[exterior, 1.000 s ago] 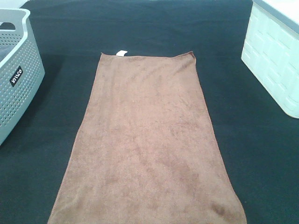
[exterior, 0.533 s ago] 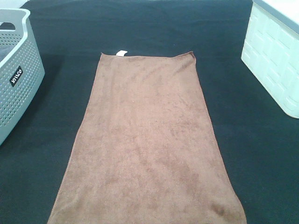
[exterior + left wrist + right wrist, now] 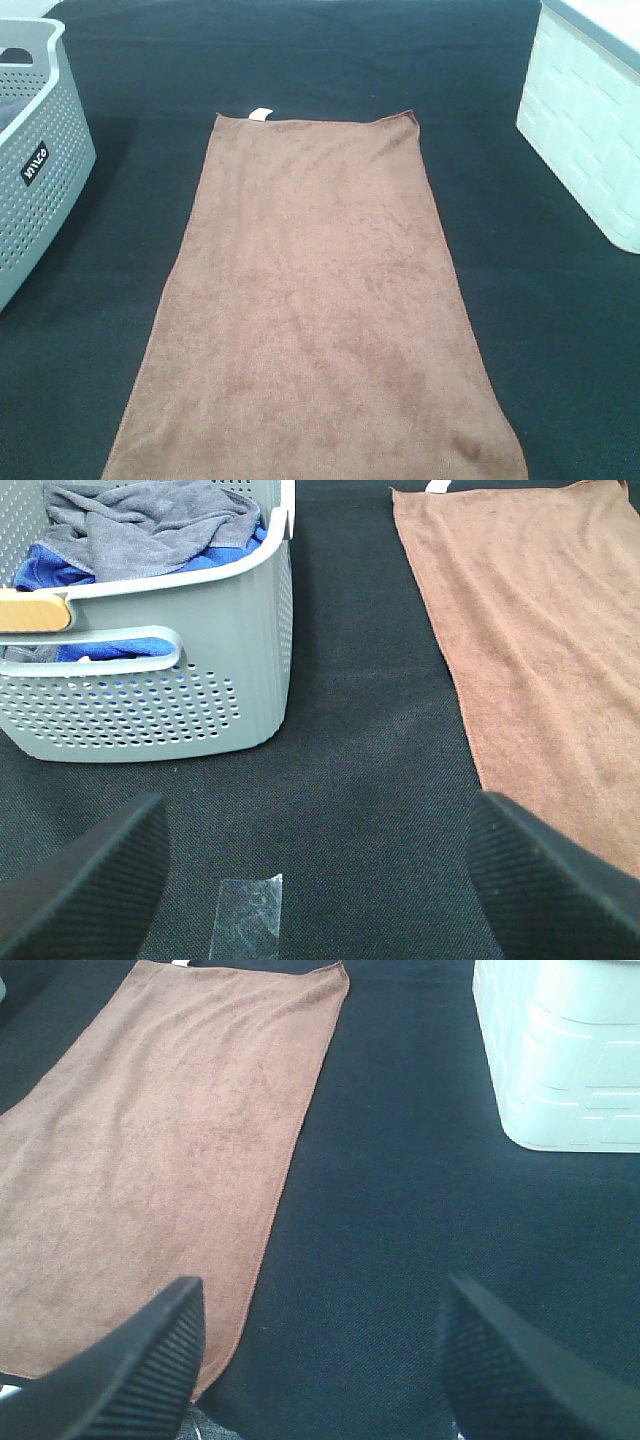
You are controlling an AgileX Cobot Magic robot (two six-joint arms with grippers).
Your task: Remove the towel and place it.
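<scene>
The brown towel (image 3: 315, 300) lies flat and spread out on the black table cloth in the middle of the high view, its small white tag (image 3: 260, 113) at the far short edge. It also shows in the left wrist view (image 3: 545, 640) and in the right wrist view (image 3: 160, 1150). Neither gripper shows in the high view. My left gripper (image 3: 320, 880) is open and empty over bare black cloth, between the grey basket and the towel's left long edge. My right gripper (image 3: 320, 1360) is open and empty over black cloth beside the towel's right long edge.
A grey perforated basket (image 3: 45, 160) stands at the left; the left wrist view shows it (image 3: 200, 690) holding grey and blue cloths. A white box (image 3: 590, 130) stands at the right, also in the right wrist view (image 3: 560, 1060). A strip of clear tape (image 3: 250, 915) lies on the cloth.
</scene>
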